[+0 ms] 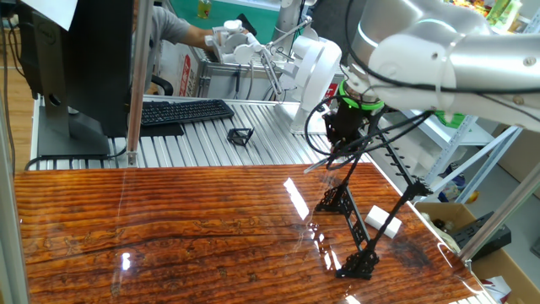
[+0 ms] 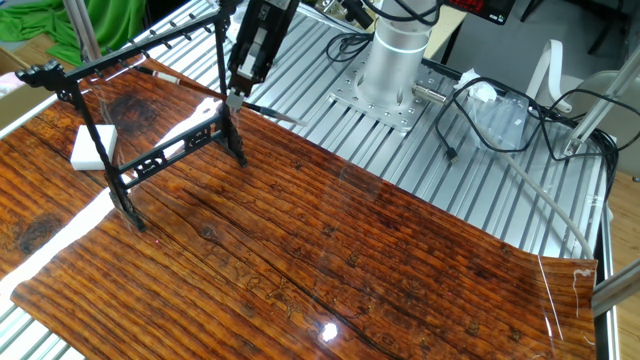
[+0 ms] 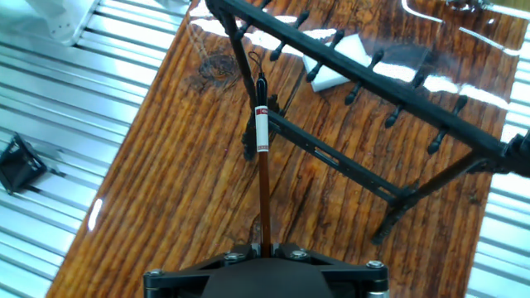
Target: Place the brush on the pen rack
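Pincer (image 3: 267,247) pinching slim dark brush (image 3: 263,178), white-banded, beside spindly black metal pen rack (image 3: 364,66), glossy grained wood table (image 3: 166,190).

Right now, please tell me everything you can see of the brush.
The brush is a very thin, dark brown stick with a white band bearing red marks and a black tip with a small loop. The gripper holds it partway along, so it sticks out on both sides of the fingers. Its far end lies close to the pen rack; contact cannot be judged.

A white block (image 2: 94,146) lies on the wooden table (image 2: 330,250) (keyboard (image 1: 184,111) behind).
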